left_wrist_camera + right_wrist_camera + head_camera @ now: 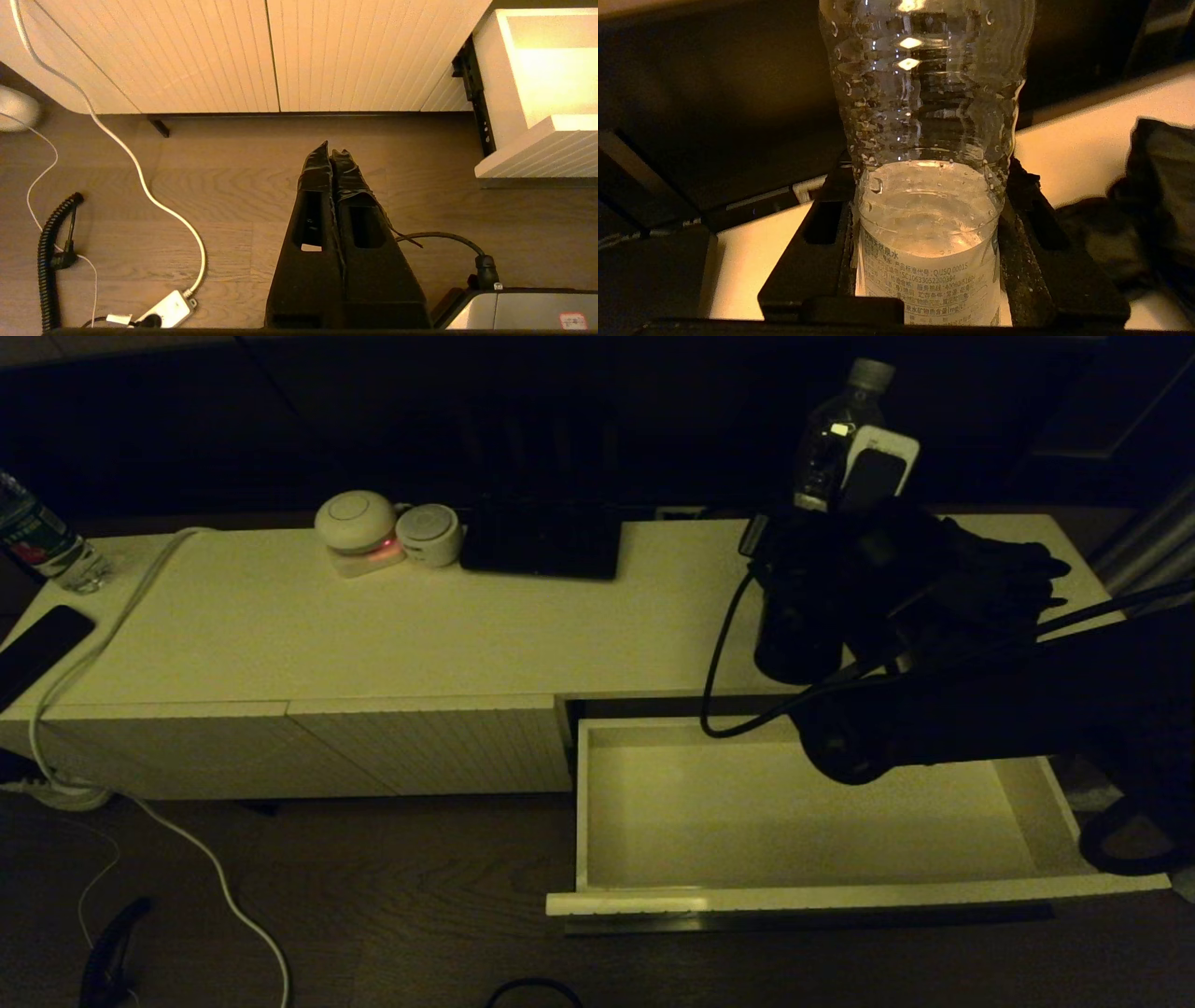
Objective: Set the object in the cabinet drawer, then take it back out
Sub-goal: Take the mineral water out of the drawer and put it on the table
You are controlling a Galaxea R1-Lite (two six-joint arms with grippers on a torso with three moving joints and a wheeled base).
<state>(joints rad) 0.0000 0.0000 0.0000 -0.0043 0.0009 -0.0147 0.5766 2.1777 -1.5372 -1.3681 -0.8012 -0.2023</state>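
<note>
Pretty dim room here, with dark wood-look flooring (261, 186) under a long, low cream cabinet (373, 625). The cabinet drawer (803, 812) on the robot's right side is pulled all the way out, and its smooth interior is bare. Over on the cabinet top, the right gripper (924, 261) has its fingers clamped on either side of a clear water bottle (924, 140), about half full, held upright near the back edge above the open drawer. A dark bundle (999, 569) sits just beside it on the top.

The left gripper (332, 156) hangs low over the floor in front of the ribbed panels (261, 51), fingers pressed together and holding nothing.

Other stuff on the top: two round white gadgets (387, 527), a dark slab (541, 537), a second bottle (42, 537) and a phone (37, 649) at the far left. A white cable (140, 172) snakes across the floor to a power strip (170, 308).
</note>
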